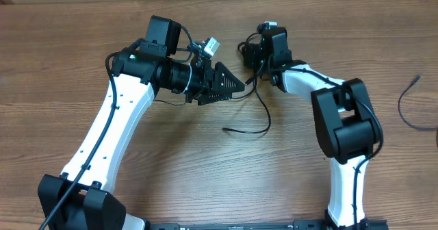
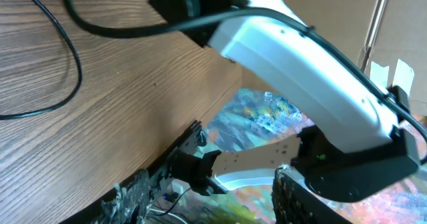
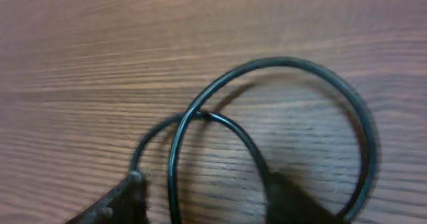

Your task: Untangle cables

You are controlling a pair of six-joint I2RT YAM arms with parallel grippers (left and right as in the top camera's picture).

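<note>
Cables (image 1: 267, 119) thin, soft, floppy, light. Grab where they cross. Right gripper (image 3: 207, 184) wide round them; left gripper (image 1: 239, 83): can't tell.

Thin black cables (image 3: 290, 61) lie on a brown, wood-grain worktop (image 1: 205, 182), and the arms (image 1: 106, 124) are white with black joints.

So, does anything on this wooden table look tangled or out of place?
Yes. The thin black cable curls into a loop that crosses over itself just ahead of the right gripper. A second thin black cord lies alone near the right edge of the wooden table, well apart from that loop.
</note>
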